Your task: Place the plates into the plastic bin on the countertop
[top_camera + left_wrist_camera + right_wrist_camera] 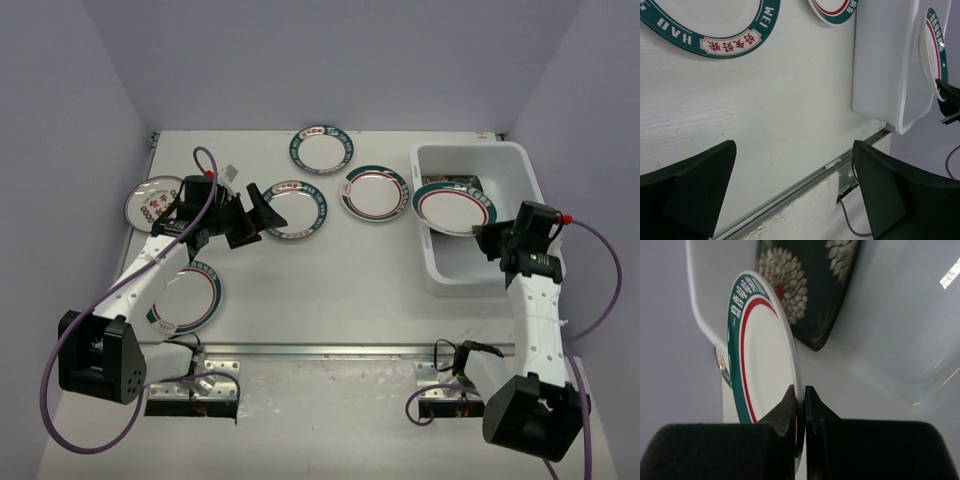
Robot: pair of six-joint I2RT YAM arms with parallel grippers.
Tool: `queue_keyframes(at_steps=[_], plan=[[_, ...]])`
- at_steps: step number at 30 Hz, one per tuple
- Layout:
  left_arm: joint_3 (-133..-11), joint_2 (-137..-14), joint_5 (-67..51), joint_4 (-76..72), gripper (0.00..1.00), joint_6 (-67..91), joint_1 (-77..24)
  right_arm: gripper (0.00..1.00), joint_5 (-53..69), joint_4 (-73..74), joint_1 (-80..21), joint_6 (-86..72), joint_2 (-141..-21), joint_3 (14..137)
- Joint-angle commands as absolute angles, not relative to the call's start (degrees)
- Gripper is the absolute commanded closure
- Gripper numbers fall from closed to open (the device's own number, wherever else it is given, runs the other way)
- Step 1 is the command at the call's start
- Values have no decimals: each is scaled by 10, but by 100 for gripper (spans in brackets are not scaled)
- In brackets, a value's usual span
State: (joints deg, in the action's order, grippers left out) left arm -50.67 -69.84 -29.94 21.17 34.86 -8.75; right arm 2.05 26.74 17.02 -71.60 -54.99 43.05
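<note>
My right gripper is shut on the rim of a white plate with a teal rim and red ring, held tilted over the white plastic bin. A black floral square plate lies in the bin beneath it. My left gripper is open and empty above the countertop, beside another teal-rimmed plate. More plates lie at the back, next to the bin and near the left arm.
A round plate with red medallions sits at the far left, partly under the left arm. A metal rail runs along the countertop's near edge. Grey walls close in the sides and back.
</note>
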Motion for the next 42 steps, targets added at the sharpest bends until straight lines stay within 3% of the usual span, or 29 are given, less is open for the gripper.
queue_keyframes(at_steps=[1, 14, 18, 22, 23, 24, 26, 32, 39, 42], plan=[[-506, -673, -299, 200, 0, 332, -88, 100, -150, 196, 172, -952, -584, 388], [-501, -679, -334, 171, 0, 336, -88, 100, -173, -14, 167, -857, -780, 396], [-508, -673, -331, 176, 0, 330, -88, 88, -130, -82, 167, -818, -839, 410], [-515, -675, -331, 196, 0, 320, -88, 52, -88, -93, 164, -788, -875, 442], [-516, -674, -330, 199, 0, 319, -88, 37, -79, -61, 161, -779, -888, 473], [-515, -672, -328, 201, 0, 318, -88, 28, -72, -33, 159, -770, -898, 494], [-512, -670, -323, 201, 0, 319, -88, 17, -58, 25, 155, -758, -911, 526], [-512, -678, -282, 222, 0, 322, -88, 1, -15, 112, 151, -778, -874, 500], [-525, -713, -176, 257, 0, 328, -77, 1, -15, 199, 142, -746, -766, 463], [-539, -741, -154, 245, 0, 338, -64, 1, 43, 204, 142, -706, -708, 472]])
